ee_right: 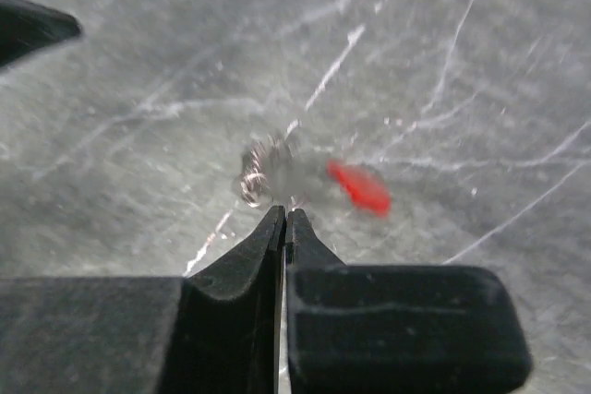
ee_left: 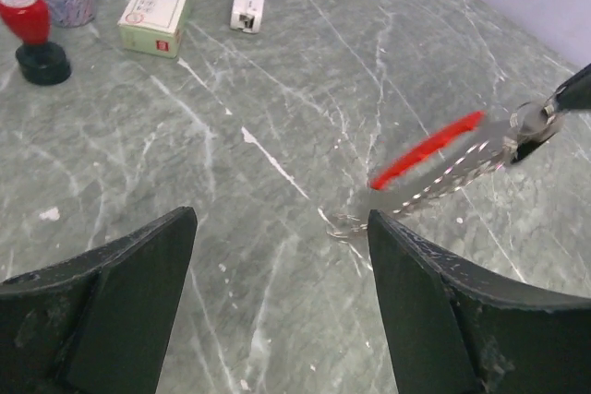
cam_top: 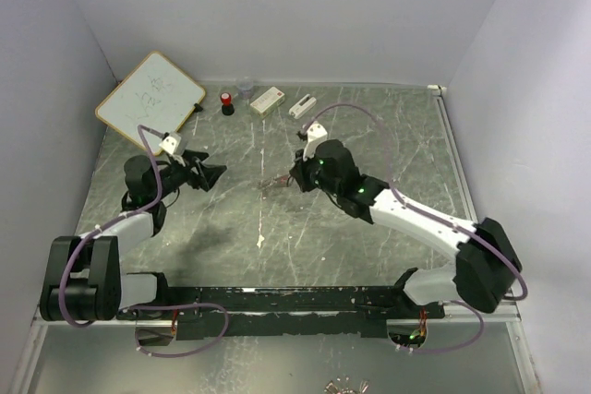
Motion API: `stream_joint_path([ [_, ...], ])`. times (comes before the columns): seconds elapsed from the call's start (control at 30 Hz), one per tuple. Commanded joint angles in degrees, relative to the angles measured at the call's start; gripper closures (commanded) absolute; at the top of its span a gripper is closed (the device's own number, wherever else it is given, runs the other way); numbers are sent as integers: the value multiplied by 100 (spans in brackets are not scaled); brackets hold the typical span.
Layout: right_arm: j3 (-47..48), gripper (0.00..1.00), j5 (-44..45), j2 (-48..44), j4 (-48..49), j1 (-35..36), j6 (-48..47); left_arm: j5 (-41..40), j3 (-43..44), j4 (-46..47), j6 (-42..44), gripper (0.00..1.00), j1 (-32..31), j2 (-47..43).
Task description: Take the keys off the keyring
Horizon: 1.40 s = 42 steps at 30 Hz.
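Step in hand: anchoring small red-crescent-clip, silvery chain-loop keyring [ee_left: 427,150], slung diagonally at right of left wrist frame; right gripper [ee_right: 285,219] pressed together, pinching its upper end; left gripper [ee_left: 282,219] spread, empty; next: left pinches free lower ring; fine alignment needed.

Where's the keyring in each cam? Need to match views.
Top external: keyring mid-table, just left of the right hand.
Left wrist: keyring right of centre, slanting up toward the right edge.
Right wrist: keyring centre, blurred, just beyond the right hand.
Shared landmark: right hand, shut on the keyring's end.
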Motion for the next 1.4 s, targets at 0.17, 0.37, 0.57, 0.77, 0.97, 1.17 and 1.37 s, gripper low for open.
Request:
stream_joint_path([
  [0.17,452,100,-140,-953,-608,67,-146,-785,987,-1765,751,10,-1309,-565],
  [0.37,651,100,-276,-1150,-703,118,-102,-1390,1191,-2022,808,13,-2246,-878],
  [0.57,666,100,-389,-1370,-662,173,-34,-1932,1280,-2170,1224,11,-2997,-722],
  [0.77,772,100,-712,-1562,-667,176,-12,-2065,1170,-1609,1336,10,-3366,-523],
  [0.97,785,100,-937,-1674,-649,183,12,-1884,1328,-1224,1315,10,-3569,-363],
  [1.17,734,100,-1001,-1676,-602,193,26,-1196,1408,-1014,1321,10,-3720,-187],
  [1.37,721,100,-1029,-1598,-513,203,17,-831,1186,-731,1301,12,-3811,-330],
])
